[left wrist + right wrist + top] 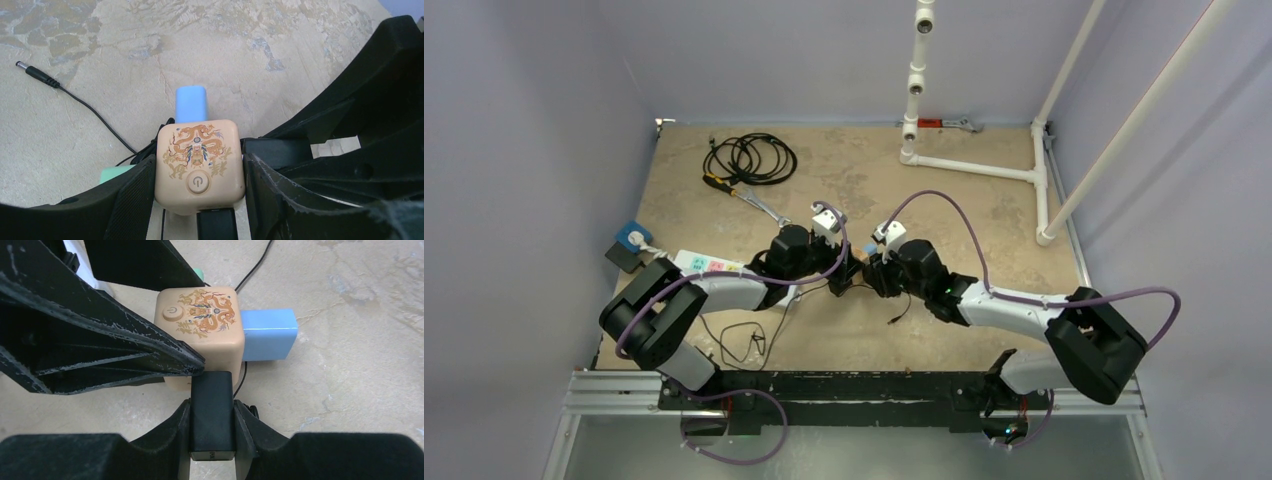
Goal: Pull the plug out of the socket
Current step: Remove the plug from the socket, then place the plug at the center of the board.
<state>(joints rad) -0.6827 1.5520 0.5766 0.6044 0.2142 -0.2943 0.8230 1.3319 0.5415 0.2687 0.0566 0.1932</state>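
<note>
I see left gripper [198,175] clamped on beige socket cube [200,145]; right gripper [212,432] pinching black plug [212,390], plug touching cube. Beyond left gripper: blue adapter [191,102]; off left, loose barrel cable [37,76]. Mottled tan table [300,50], lavender walls [524,120].

Socket cube [199,165]: its top face is showing a round button [198,182] with the power symbol, the only sign that can be read. Dragon print [197,142] above the button: gold characters are flanking it, too fine to read. Black plug [212,410]: a small marking on its near end is showing only as a blur. Power strip [709,266]: coloured patches are showing, no legible text.
</note>
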